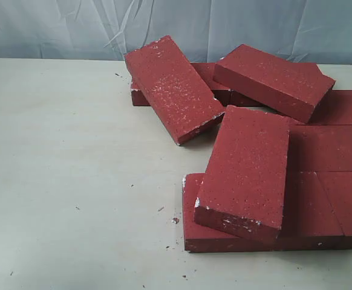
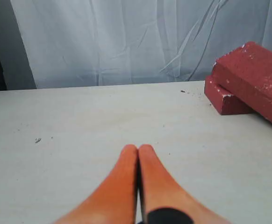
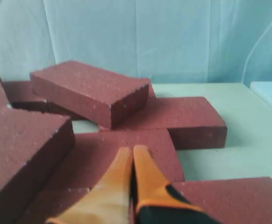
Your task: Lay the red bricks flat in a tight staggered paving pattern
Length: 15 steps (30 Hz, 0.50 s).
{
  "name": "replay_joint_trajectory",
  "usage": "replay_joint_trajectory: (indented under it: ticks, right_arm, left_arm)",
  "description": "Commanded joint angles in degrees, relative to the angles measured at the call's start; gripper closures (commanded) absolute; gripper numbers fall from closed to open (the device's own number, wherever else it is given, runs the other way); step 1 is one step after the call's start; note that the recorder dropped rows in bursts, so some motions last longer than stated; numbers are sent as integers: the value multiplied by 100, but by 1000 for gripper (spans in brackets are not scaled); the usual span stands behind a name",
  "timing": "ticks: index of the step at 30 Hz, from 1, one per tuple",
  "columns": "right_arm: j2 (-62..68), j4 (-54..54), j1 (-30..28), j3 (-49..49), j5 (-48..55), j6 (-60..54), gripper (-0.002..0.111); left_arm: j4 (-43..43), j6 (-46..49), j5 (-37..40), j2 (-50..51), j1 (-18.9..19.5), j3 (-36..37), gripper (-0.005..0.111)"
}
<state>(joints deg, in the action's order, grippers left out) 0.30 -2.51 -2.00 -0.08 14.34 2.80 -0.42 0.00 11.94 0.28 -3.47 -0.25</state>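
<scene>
Several red bricks lie in a loose heap at the right of the exterior view. One brick [image 1: 246, 170] rests tilted on flat ones [image 1: 327, 199]. Another [image 1: 172, 86] leans on a brick behind it, and a third [image 1: 274, 78] sits slanted on top at the back. Neither arm shows in the exterior view. My left gripper [image 2: 138, 148] is shut and empty above bare table, with two stacked bricks [image 2: 253, 79] ahead and off to one side. My right gripper [image 3: 132, 150] is shut and empty, hovering over a flat brick [image 3: 145, 144], with a tilted brick [image 3: 89, 88] beyond it.
The pale table [image 1: 67, 181] stretches left of the heap, dotted with small red crumbs [image 1: 175, 220]. A wrinkled light-blue curtain [image 1: 236, 24] hangs behind the table's far edge.
</scene>
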Motion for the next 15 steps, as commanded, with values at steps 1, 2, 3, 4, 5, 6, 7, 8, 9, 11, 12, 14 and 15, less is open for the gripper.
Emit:
replay_joint_trajectory:
  ticks: [1, 2, 3, 4, 5, 6, 7, 8, 9, 11, 12, 14, 15]
  right_arm:
    - [-30, 554, -22, 8, -663, -18, 109]
    - [-30, 569, -22, 8, -799, -18, 109]
    - [-30, 657, -22, 8, -919, -18, 109]
    - [-30, 759, -22, 8, -985, -18, 109]
    - [-30, 802, -22, 8, -1073, -18, 109]
    - [-30, 802, -22, 8, -1209, -18, 109]
    - [-30, 802, -22, 8, -1360, -18, 109]
    - [-30, 859, -22, 8, -1434, -18, 109]
    - [-30, 978, -22, 8, -1535, -18, 109]
    - [-30, 1128, -22, 8, -1786, -18, 109]
    - [-30, 1205, -22, 8, -1901, -18, 109]
    - [-30, 1355, -22, 8, -2187, 43, 109]
    - [-30, 1565, -22, 8, -2584, 107, 109]
  left_arm:
    - [-170, 0, -615, -28, -3, 25, 107]
    - [-170, 0, -734, -28, -3, 25, 107]
    - [-170, 0, -854, -28, -3, 25, 107]
    - [-301, 0, -934, -28, -3, 25, 107]
    - [-550, -50, -995, -28, -3, 25, 107]
    - [-805, -50, -1091, -28, -3, 25, 107]
    - [-964, -50, -1237, -28, -3, 25, 107]
    - [-1082, -50, -1378, -28, -3, 25, 107]
    - [-1161, -50, -1547, -28, -3, 25, 107]
    - [-1173, -50, -1790, -28, -3, 25, 107]
    - [-1173, -50, -1860, -28, -3, 25, 107]
    - [-1173, -50, -1984, -28, -3, 25, 107]
    - [-1173, -171, -2181, -28, -3, 25, 107]
